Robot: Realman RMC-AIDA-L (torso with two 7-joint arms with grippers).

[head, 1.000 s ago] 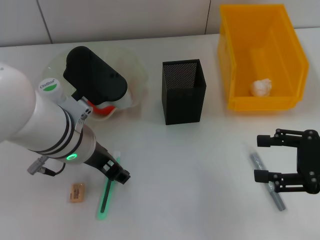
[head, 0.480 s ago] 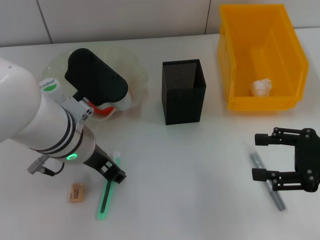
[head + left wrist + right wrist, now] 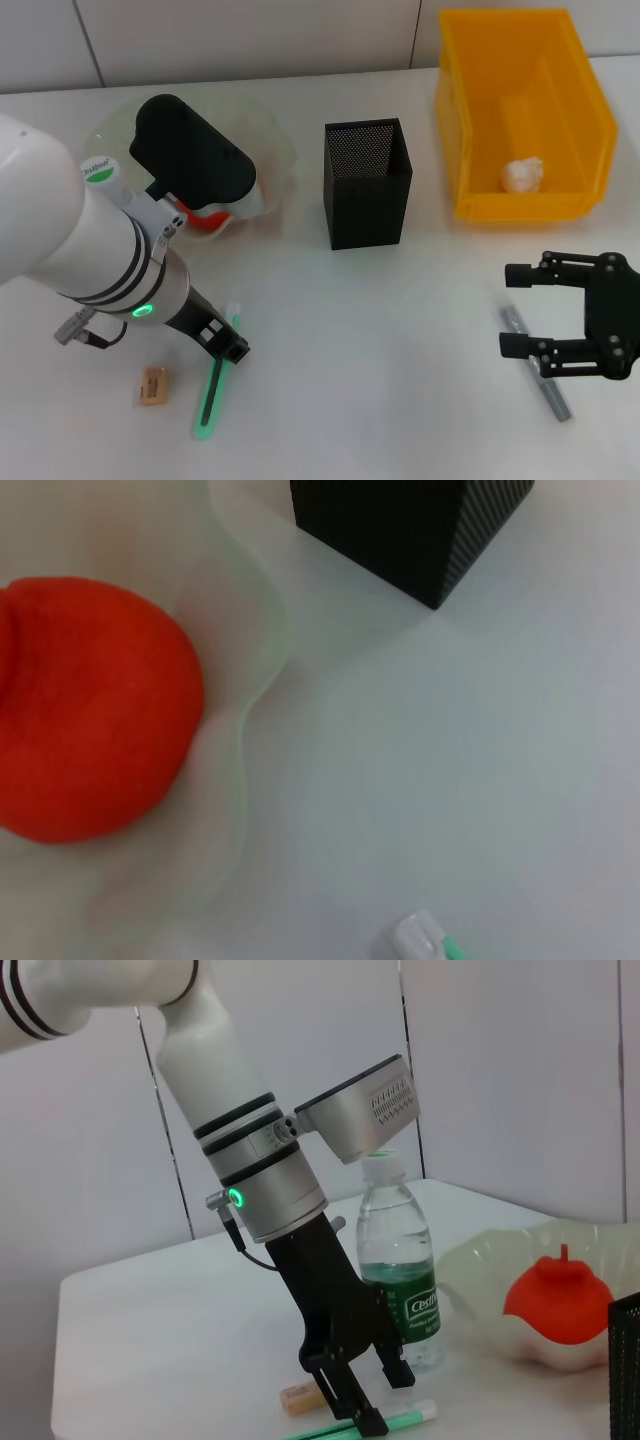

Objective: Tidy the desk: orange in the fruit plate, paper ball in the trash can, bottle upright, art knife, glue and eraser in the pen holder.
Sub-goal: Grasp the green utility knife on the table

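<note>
My left gripper [image 3: 228, 343] is open, low over the white-capped end of a green glue stick [image 3: 210, 395] that lies on the table; the stick [image 3: 400, 1418] touches one fingertip. A tan eraser [image 3: 153, 385] lies just left of the stick. The orange [image 3: 205, 218] sits in the clear fruit plate [image 3: 270, 140]. Beside the plate, the bottle [image 3: 398, 1260] stands upright. My right gripper [image 3: 512, 309] is open over the upper end of a grey art knife [image 3: 555, 398]. The paper ball [image 3: 523, 175] lies in the yellow trash can [image 3: 455, 120]. The black mesh pen holder [image 3: 367, 183] stands mid-table.
The left arm's white forearm covers much of the fruit plate and the bottle in the head view. The left wrist view shows the orange [image 3: 90, 710], the plate's wavy rim [image 3: 250, 730] and a corner of the pen holder [image 3: 420, 530].
The right gripper has drifted a little left and away from me above the art knife. The left gripper has shifted slightly left at the glue stick's capped end. Nothing was picked up.
</note>
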